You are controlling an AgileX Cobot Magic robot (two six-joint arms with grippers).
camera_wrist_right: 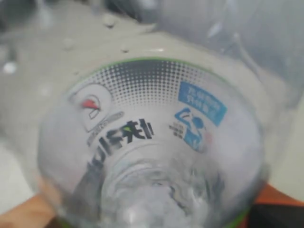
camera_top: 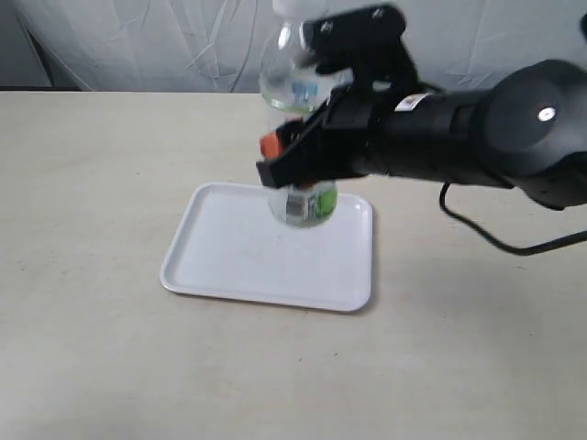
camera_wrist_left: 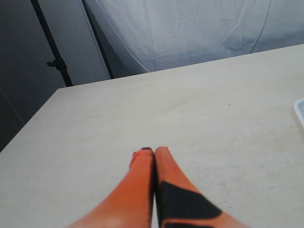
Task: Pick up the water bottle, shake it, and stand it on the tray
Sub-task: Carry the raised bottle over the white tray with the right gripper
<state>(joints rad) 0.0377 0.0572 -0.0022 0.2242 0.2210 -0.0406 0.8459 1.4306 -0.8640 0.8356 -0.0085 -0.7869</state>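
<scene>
The water bottle (camera_top: 298, 92) is held upright in the air above the far part of the tray (camera_top: 238, 261), its cap at the top edge of the exterior view. My right gripper (camera_top: 303, 156) is shut on the bottle's middle, hiding part of the label. The bottle (camera_wrist_right: 152, 142) fills the right wrist view, blurred, with its green, white and blue label seen from very close. The white tray lies flat on the table below, with nothing on it. My left gripper (camera_wrist_left: 154, 151) is shut and holds nothing, high over bare tabletop; it does not show in the exterior view.
The beige table (camera_top: 92, 183) spreads all around the tray. A white cloth backdrop (camera_top: 138, 41) hangs behind the far edge. A corner of the tray (camera_wrist_left: 300, 110) shows at the side of the left wrist view. A black cable (camera_top: 514, 246) trails from the right arm.
</scene>
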